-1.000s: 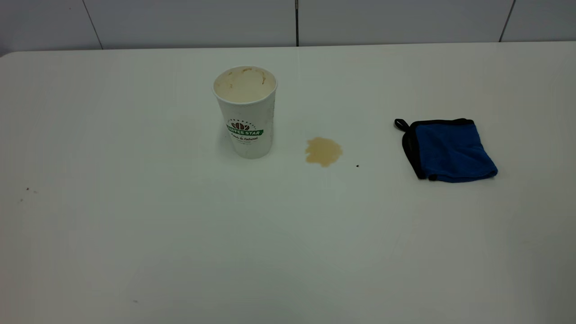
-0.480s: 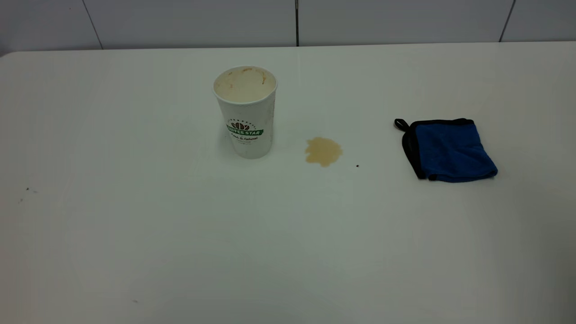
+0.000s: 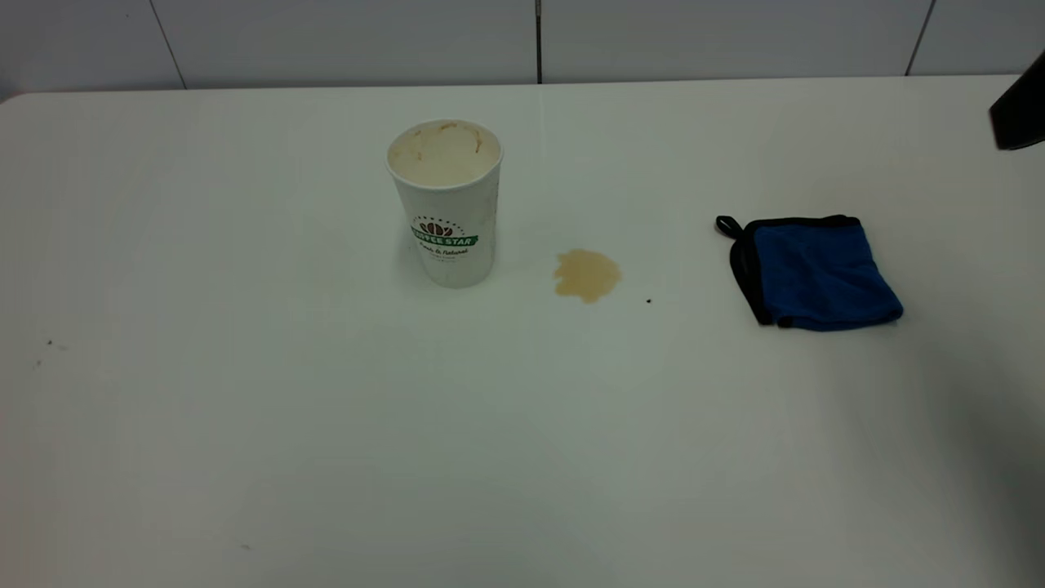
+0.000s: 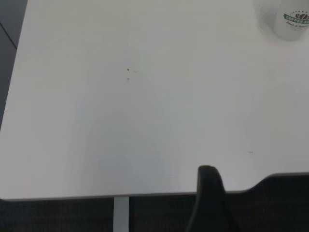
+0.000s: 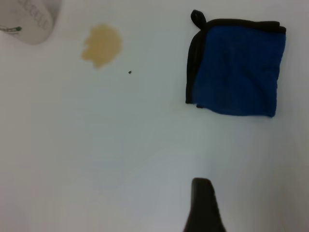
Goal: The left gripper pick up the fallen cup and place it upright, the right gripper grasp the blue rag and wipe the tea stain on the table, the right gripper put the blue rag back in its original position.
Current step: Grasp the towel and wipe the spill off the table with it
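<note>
The cup (image 3: 445, 204) stands upright on the table (image 3: 245, 425), left of the middle, its tan-stained inside showing. The tea stain (image 3: 586, 275) lies just right of it. The blue rag (image 3: 816, 273) lies folded flat further right, its black loop at its far left corner. My right gripper (image 3: 1020, 110) shows as a black part at the right edge, above and behind the rag; in the right wrist view (image 5: 203, 205) it hangs over bare table, short of the rag (image 5: 239, 67) and the stain (image 5: 101, 44). My left gripper (image 4: 208, 193) is by the table's front edge, far from the cup (image 4: 289, 21).
A tiny dark speck (image 3: 648, 300) lies right of the stain, and a few more specks (image 3: 49, 344) lie at the left. A tiled wall (image 3: 539, 41) runs behind the table. The table's edge (image 4: 72, 197) shows in the left wrist view.
A black part of the right arm has come into the exterior view at the upper right edge, and its shadow has spread over the table's right side. Cup, stain and rag have not moved.
</note>
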Robot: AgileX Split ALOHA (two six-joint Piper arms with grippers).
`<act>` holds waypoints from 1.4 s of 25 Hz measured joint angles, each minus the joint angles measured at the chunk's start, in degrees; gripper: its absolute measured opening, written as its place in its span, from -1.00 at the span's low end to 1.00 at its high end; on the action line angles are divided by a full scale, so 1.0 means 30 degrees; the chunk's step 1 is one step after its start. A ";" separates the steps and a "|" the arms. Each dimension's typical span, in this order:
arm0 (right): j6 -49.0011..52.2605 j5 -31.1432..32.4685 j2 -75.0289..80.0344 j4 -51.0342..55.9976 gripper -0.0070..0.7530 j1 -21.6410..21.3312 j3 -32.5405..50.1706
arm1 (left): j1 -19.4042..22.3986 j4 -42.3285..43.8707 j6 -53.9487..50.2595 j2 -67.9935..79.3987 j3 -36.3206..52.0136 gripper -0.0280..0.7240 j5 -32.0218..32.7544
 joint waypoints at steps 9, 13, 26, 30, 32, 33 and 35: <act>-0.1888 -0.2425 1.1056 0.0598 0.57 -0.0050 -0.6265 | 0.0000 0.0000 0.0000 0.0000 0.0000 0.51 0.0000; -0.2035 -0.2601 1.4532 0.0618 0.57 -0.0072 -0.9174 | 0.0000 0.0000 0.0000 0.0000 0.0000 0.51 0.0000; -0.2202 -0.1310 2.0365 0.0115 0.54 0.0035 -1.5113 | 0.0000 0.0000 -0.0027 0.0000 0.0000 0.51 0.0000; -0.2202 -0.1873 2.0650 0.0054 0.25 0.0556 -1.5222 | 0.0000 0.0000 -0.0027 0.0000 0.0000 0.51 0.0000; -0.2333 -0.2342 2.0875 0.0030 -0.10 0.0995 -1.5417 | 0.0000 0.0000 -0.0027 0.0000 0.0000 0.51 0.0000; -0.2482 -0.2531 2.0999 0.0030 -0.28 0.1287 -1.5581 | 0.0000 0.0000 -0.0027 0.0000 0.0000 0.51 0.0000; -0.2715 -0.2682 2.1252 0.0050 -0.69 0.1895 -1.5972 | 0.0000 0.0000 -0.0027 0.0000 0.0000 0.51 0.0000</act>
